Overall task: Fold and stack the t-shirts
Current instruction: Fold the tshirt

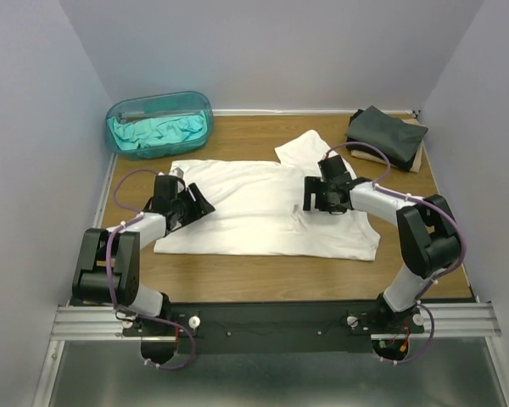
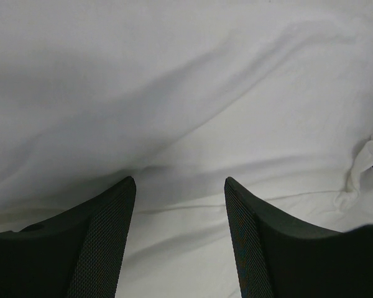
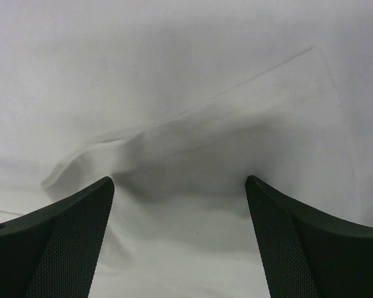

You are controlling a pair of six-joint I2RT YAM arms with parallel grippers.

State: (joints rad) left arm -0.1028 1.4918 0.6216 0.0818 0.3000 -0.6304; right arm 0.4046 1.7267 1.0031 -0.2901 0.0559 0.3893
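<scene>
White t-shirt (image 1: 254, 222) spread flat on the counter (image 1: 237, 280), left fingers (image 1: 197, 202) apart over its left edge, right fingers (image 1: 312, 197) apart over its right half, dark folded t-shirts (image 1: 386, 134) beyond its far-right corner, teal t-shirt (image 1: 163, 131) beyond its far-left corner, inside a tub (image 1: 153, 99).

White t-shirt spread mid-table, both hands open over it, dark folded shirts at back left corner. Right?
No: the dark folded shirts sit at the back right corner, per the top external view; back left holds the teal tub. The rest holds: white t-shirt spread mid-table, left hand and right hand open over it.
</scene>
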